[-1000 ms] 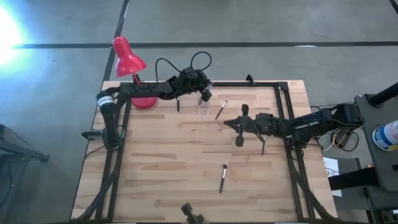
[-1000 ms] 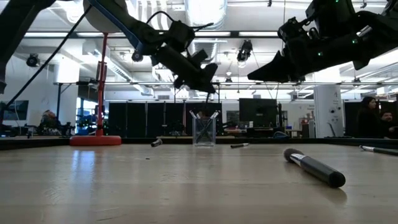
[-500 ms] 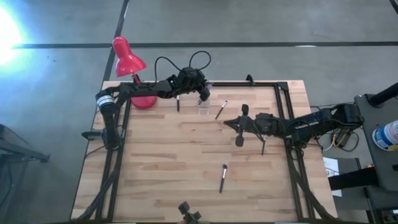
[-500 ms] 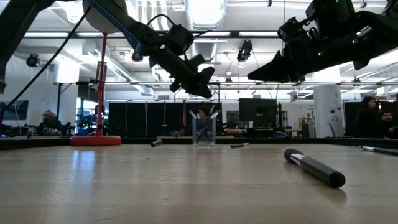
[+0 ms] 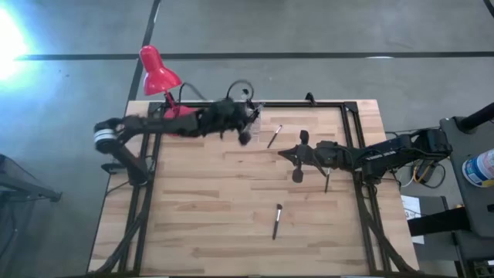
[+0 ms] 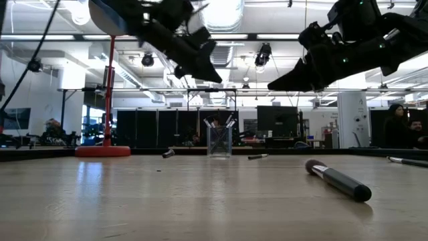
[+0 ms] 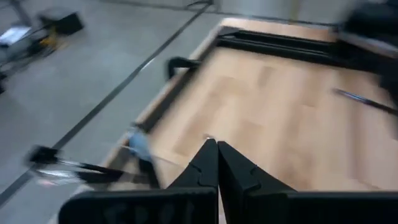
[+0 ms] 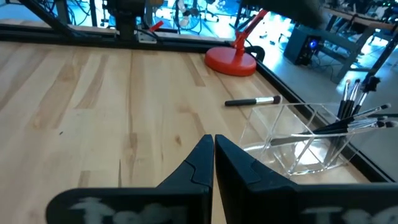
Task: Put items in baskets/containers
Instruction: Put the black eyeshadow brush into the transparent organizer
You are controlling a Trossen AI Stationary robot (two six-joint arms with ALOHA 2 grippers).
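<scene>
The clear container (image 6: 219,141) stands at the table's far side with several thin brushes upright in it; the right wrist view also shows the container (image 8: 311,140). Loose brushes lie flat on the wood: one (image 5: 274,137) to the right of the container, one (image 5: 276,222) near the front, and one (image 5: 326,182) under my right arm. My left gripper (image 5: 245,137) (image 6: 208,72) hangs shut and empty above the table, just left of the container. My right gripper (image 5: 282,152) (image 8: 213,142) waits shut and empty over the table's middle, pointing toward the container.
A red desk lamp (image 5: 158,73) stands at the far left corner on its round base (image 6: 102,150). A thick brush (image 6: 338,179) lies close to the low camera. A black frame rail (image 5: 309,103) runs along the far edge.
My left gripper has drawn back from above the container toward the table's left edge and risen a little. The container and the loose brushes have stayed where they were.
</scene>
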